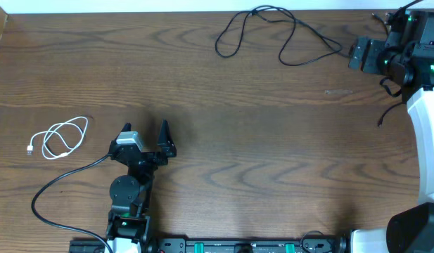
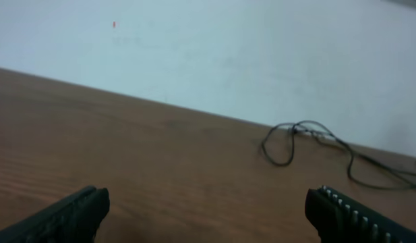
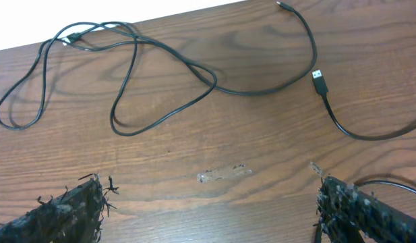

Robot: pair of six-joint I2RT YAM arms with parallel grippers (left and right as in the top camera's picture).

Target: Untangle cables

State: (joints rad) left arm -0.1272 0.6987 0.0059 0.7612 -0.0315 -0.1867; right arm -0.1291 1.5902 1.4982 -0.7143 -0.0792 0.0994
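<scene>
The black cable (image 3: 214, 84) is lying in loose loops at the far edge of the desk (image 1: 238, 140), and the white cable (image 1: 85, 130) is coiled at the left. Both are looking light and limp, so I am aiming beside the plug (image 3: 320, 81). The left pincer (image 1: 145, 133) and the right pincer (image 3: 211, 199) are standing wide and empty.
</scene>
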